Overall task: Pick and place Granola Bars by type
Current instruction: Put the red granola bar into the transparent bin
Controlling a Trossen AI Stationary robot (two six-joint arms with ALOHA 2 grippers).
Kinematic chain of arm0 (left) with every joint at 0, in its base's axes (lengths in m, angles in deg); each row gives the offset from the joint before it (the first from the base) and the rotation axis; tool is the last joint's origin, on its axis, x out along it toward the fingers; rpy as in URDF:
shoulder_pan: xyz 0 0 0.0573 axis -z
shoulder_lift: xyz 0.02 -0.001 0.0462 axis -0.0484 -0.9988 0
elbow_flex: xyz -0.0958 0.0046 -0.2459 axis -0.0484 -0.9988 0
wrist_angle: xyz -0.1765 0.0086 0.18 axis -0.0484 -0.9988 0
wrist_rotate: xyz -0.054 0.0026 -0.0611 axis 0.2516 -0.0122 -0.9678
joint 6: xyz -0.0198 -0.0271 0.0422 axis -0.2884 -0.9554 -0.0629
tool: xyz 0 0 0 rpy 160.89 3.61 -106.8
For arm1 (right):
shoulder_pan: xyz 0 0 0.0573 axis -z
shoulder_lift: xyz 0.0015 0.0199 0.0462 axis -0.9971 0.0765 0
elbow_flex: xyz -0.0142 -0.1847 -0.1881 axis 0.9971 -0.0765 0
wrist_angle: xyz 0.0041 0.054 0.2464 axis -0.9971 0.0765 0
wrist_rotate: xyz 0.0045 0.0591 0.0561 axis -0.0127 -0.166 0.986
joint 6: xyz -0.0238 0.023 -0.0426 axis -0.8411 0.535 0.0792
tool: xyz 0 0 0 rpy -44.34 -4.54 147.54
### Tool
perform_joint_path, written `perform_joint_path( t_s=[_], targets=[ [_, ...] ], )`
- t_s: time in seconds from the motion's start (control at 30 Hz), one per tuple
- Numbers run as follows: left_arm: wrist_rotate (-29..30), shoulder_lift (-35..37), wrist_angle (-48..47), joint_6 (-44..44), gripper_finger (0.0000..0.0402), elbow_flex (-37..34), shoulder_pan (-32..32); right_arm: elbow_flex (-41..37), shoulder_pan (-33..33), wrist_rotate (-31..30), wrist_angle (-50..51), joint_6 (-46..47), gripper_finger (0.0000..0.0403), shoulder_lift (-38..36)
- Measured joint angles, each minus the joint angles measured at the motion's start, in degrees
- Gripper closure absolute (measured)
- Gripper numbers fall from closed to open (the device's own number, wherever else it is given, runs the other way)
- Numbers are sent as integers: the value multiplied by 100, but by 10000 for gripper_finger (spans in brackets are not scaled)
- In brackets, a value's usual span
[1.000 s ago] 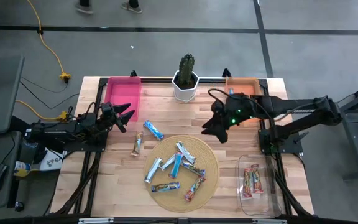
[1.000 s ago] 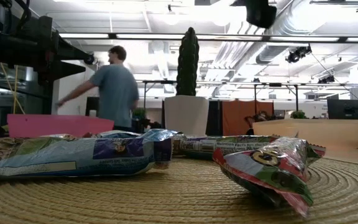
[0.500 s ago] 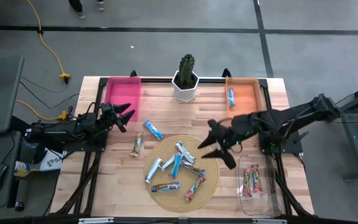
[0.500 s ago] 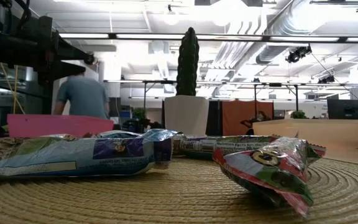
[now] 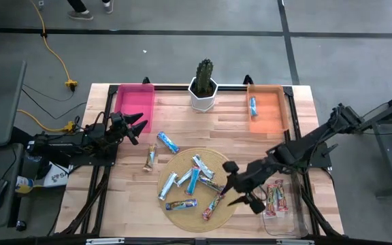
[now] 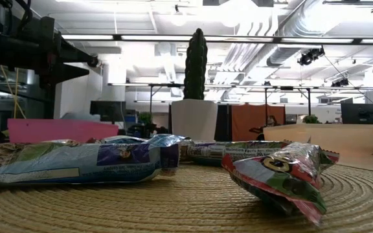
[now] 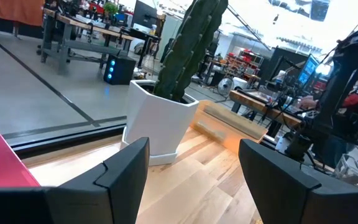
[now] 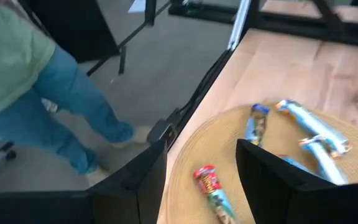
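Foil-wrapped Granola Bars [image 5: 194,180] mostly on woven mat [image 5: 231,169], two on bare worktop [image 5: 182,112], one in orange bin [image 5: 267,117], some in clear tray [image 5: 284,218] | right gripper [image 5: 240,192] over mat edge, fingers spread, empty | left gripper [image 5: 136,126] parked near pink bin [image 5: 135,107], fingers apart, empty | likely light, crinkly, slippery; best pinched mid-length across narrow width

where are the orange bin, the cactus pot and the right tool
orange bin [image 5: 269,117]: high view, bare floor of the bin.
cactus pot [image 5: 203,99]: high view, white front wall.
right tool [image 5: 231,184]: high view, midway between its open fingertips, over the mat's right edge.
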Motion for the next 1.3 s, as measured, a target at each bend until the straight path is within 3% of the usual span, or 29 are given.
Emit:
perform_joint_path(
  t_s=[0.33, 0.57, 0.8, 1.03, 1.3],
  targets=[
    [0, 0, 0, 0, 156, -1, 1, 138, -370, -78, 233, -38, 226, 684],
    [0, -2, 0, 0, 156, 0, 0, 1640, -385, -170, 2124, -1044, 226, 1855],
    [0, -1, 0, 0, 156, -1, 0, 2888, -385, -965, 3693, -1930, 225, 2987],
    [0, -1, 0, -1, 156, -1, 1, 2883, -385, -985, 3744, -2077, 225, 3510],
    [0, 0, 0, -2, 156, -1, 1, 2804, -392, -1412, 3505, -2430, 223, 3774]
  ],
)
